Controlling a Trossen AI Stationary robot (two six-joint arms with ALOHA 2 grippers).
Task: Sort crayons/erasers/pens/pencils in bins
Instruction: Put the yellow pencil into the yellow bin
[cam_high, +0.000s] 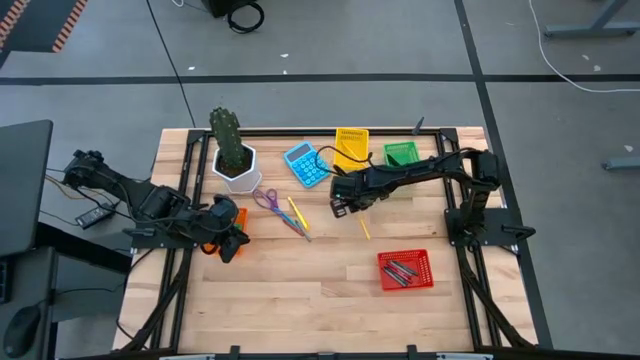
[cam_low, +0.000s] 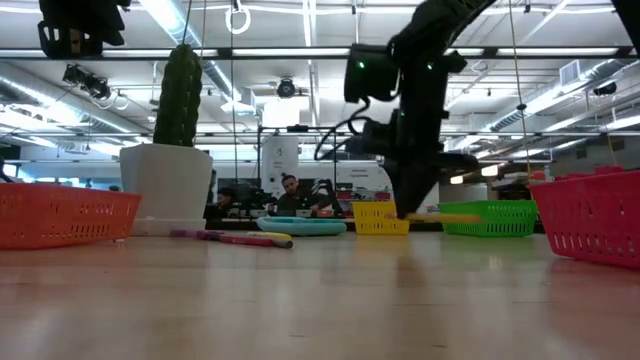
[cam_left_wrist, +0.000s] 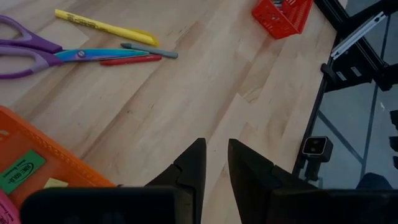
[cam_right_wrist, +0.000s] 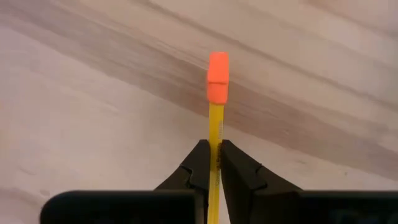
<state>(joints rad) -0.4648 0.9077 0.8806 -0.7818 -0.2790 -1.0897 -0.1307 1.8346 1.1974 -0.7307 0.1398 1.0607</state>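
Note:
My right gripper (cam_high: 350, 210) hangs over the middle of the table, shut on a yellow pencil (cam_high: 364, 228) with an orange eraser tip (cam_right_wrist: 217, 74). My left gripper (cam_left_wrist: 216, 167) hovers by the orange bin (cam_high: 232, 222) at the left. Its fingers are slightly apart with nothing between them. The orange bin (cam_left_wrist: 37, 168) holds a green eraser (cam_left_wrist: 22, 171). The yellow bin (cam_high: 351, 143) and green bin (cam_high: 401, 153) stand at the far edge. The red bin (cam_high: 405, 270), near right, holds dark pens. My right gripper pinches the pencil's yellow shaft (cam_right_wrist: 215, 134) between its two fingers, which come from above and point down. The eraser end sticks out past the fingertips; the gripper hides the other end. The pencil (cam_low: 450, 216) hangs about level, clear of the table.
Purple scissors (cam_high: 268, 200), a yellow stick (cam_high: 296, 212) and thin sticks (cam_left_wrist: 140, 56) lie left of centre. A blue calculator (cam_high: 307, 163) and a white pot with a cactus (cam_high: 236, 160) stand at the far side. Bare wood lies in the near middle.

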